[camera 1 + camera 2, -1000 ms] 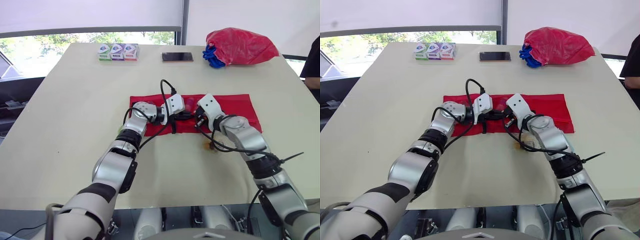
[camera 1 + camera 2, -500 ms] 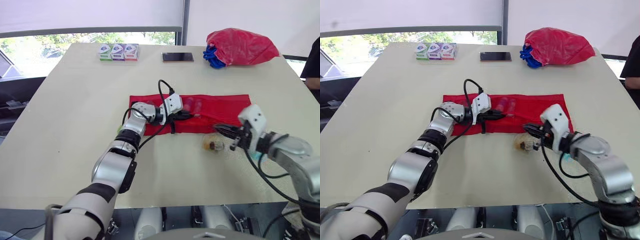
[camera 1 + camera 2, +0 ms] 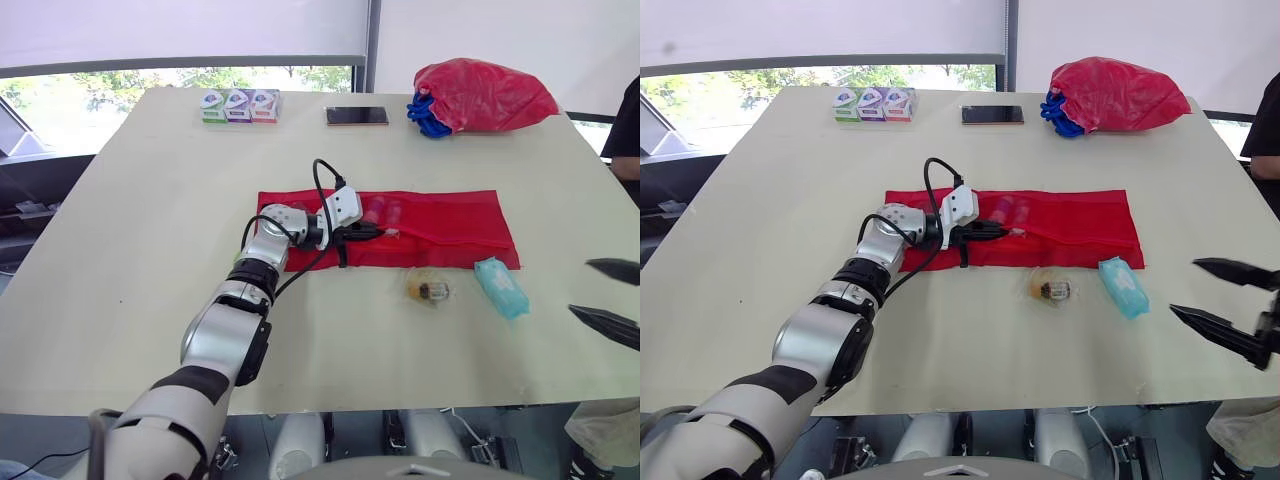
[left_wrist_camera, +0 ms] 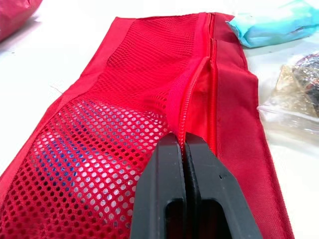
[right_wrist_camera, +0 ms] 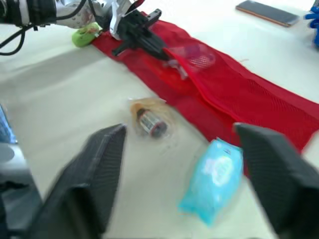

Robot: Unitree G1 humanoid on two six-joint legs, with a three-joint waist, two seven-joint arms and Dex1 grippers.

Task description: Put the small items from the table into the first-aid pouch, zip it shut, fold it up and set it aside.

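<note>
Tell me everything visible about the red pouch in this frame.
The pouch is a long, flat red fabric strip with a mesh front and a red zip running along its length, partly open. It lies unfolded across the middle of the table. Small items show faintly through the mesh. The left gripper is shut on the zip edge. A clear packet and a light-blue pack lie on the table by its near edge.

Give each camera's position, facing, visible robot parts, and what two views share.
Left eye view: head, facing forward-down over the table; left arm reaches the red pouch.
Right eye view: head, same scene; open right gripper at right.
Left wrist view: along the shut left gripper pinching the pouch's zipper edge.
Right wrist view: past its open fingers toward the blue packet.
Both wrist views share pouch and packet.
</note>
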